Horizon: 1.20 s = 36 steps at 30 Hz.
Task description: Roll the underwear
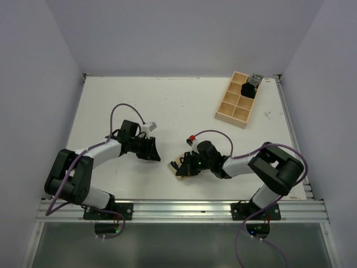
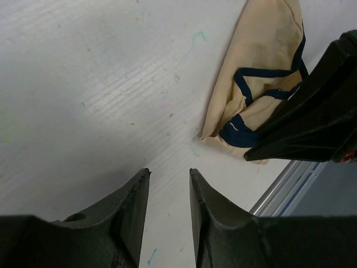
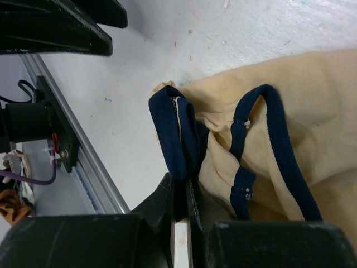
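The underwear (image 3: 301, 106) is a small beige fabric piece with dark blue trim, bunched on the white table near its front edge (image 1: 179, 163) (image 2: 262, 67). My right gripper (image 3: 181, 184) is shut on a fold of its dark trim, with the fabric spreading up and to the right of the jaws. In the overhead view the right gripper (image 1: 187, 166) sits right over the garment and hides most of it. My left gripper (image 2: 169, 174) is open with only bare table between its fingers, a short way left of the underwear (image 1: 154, 152).
A light wooden compartment tray (image 1: 237, 100) stands at the back right, with a dark item (image 1: 249, 89) in one cell. The metal rail of the table's front edge (image 1: 178, 209) runs just in front of the garment, with both arm bases mounted on it.
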Tool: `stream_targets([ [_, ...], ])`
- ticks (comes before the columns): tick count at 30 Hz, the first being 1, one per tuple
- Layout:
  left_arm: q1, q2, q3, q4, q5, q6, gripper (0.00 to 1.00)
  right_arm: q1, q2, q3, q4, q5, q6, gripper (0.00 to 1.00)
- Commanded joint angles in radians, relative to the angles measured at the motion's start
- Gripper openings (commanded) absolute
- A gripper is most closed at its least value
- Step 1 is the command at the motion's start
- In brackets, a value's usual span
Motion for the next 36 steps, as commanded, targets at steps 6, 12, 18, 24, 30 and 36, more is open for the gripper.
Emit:
stream_targets([
  [6, -0.049, 0.097, 0.019, 0.154, 0.158, 0.099, 0.4, -0.057, 0.077, -0.061, 0.197, -0.119, 0.097, 0.0],
  [12, -0.068, 0.152, 0.039, 0.27, 0.355, 0.18, 0.36, -0.074, 0.11, -0.076, 0.257, -0.163, 0.104, 0.0],
  [18, -0.068, 0.227, 0.116, 0.179, 0.443, 0.307, 0.39, -0.088, 0.126, -0.098, 0.307, -0.206, 0.11, 0.0],
  [24, -0.071, 0.257, 0.11, 0.208, 0.542, 0.387, 0.39, -0.119, 0.146, -0.113, 0.363, -0.269, 0.128, 0.0],
  [30, -0.072, 0.22, 0.18, 0.037, 0.49, 0.548, 0.39, -0.14, 0.155, -0.126, 0.398, -0.294, 0.134, 0.0],
  [36, -0.074, 0.286, 0.24, -0.077, 0.506, 0.676, 0.4, -0.174, 0.173, -0.142, 0.45, -0.334, 0.159, 0.0],
])
